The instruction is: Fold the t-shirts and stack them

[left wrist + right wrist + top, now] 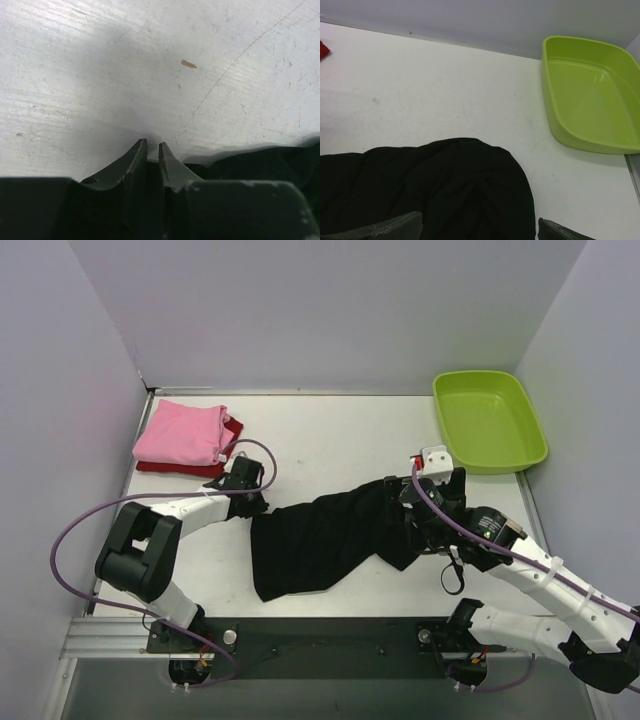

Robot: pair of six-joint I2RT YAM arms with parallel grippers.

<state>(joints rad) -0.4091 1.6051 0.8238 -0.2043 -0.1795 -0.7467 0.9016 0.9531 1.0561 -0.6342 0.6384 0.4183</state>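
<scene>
The left fingers [131,167] stand almost together, with only a thin dark slit between them. Their tips are low over the counter [100,60] at the left edge of the black shirt [260,160]. Whether cloth is caught in the slit I cannot tell. The right fingers [390,231] are spread wide and grip nothing, one on each side of the shirt's bunched right end, which lies beneath them. The black shirt lies crumpled in a slanting band across the middle of the counter, between the two arms. At the far left the pink shirt [185,432] lies folded on the red shirt [175,468]. The tub [490,420] sits in the far right corner, well apart from the shirts.
</scene>
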